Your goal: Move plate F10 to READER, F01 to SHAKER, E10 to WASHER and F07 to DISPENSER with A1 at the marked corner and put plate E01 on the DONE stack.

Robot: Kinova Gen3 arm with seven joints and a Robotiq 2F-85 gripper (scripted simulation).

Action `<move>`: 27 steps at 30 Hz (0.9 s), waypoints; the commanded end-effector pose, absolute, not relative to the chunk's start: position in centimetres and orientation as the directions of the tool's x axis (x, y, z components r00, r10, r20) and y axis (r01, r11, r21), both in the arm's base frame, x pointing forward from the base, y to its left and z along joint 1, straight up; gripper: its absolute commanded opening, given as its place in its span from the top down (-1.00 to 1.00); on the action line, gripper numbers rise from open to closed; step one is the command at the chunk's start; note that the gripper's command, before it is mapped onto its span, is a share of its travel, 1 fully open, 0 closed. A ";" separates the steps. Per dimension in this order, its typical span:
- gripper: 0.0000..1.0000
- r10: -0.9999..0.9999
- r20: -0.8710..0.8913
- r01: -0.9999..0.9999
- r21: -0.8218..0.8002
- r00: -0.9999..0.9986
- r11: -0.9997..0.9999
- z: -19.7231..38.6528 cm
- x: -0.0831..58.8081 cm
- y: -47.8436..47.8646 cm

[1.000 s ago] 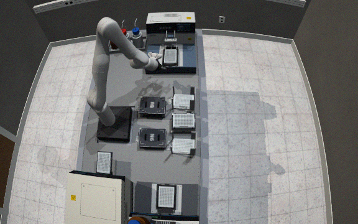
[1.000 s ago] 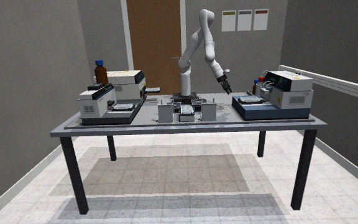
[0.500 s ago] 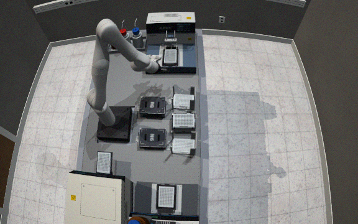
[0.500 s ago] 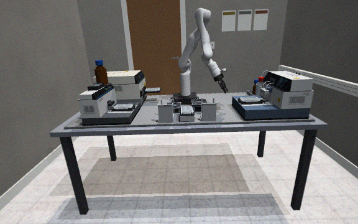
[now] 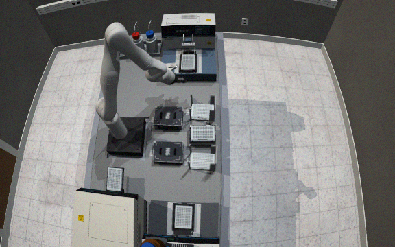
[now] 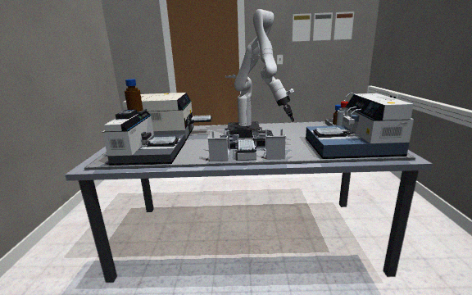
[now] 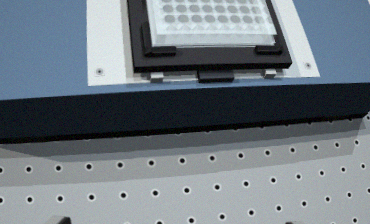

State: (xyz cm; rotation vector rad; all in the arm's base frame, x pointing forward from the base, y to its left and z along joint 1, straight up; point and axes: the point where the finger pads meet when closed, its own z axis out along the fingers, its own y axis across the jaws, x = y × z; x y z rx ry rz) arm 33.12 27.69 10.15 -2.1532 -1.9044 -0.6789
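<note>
My gripper [image 5: 172, 67] [image 6: 290, 116] is open and empty. It hangs above the perforated deck [image 7: 186, 190], just in front of the blue-based instrument [image 5: 206, 65] [image 6: 355, 147] [image 7: 46, 50] with the red and blue bottles. A clear well plate [image 5: 188, 62] [image 6: 329, 131] [image 7: 213, 20] sits flat in that instrument's black nest. In the wrist view only my fingertips show at the bottom edge. Other well plates lie on the middle station [image 5: 202, 132] [image 6: 246, 144], on the tray by the beige box [image 5: 114, 178] and on the near instrument [image 5: 183, 217].
Two stack racks [image 5: 201, 111] [image 5: 201, 160] flank the middle station. The black nests RG [image 5: 168, 117] and N6 [image 5: 168, 151] stand beside the arm's base [image 5: 126, 136]. Two bottles [image 5: 136, 38] [image 5: 150, 37] stand behind my arm.
</note>
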 end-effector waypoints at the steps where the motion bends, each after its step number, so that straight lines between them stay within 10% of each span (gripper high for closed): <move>1: -1.00 0.889 0.453 0.977 0.156 0.062 -0.148 10.8 33.6 27.2; 27: -1.00 0.920 0.364 0.981 0.174 -0.145 0.086 11.9 32.9 22.3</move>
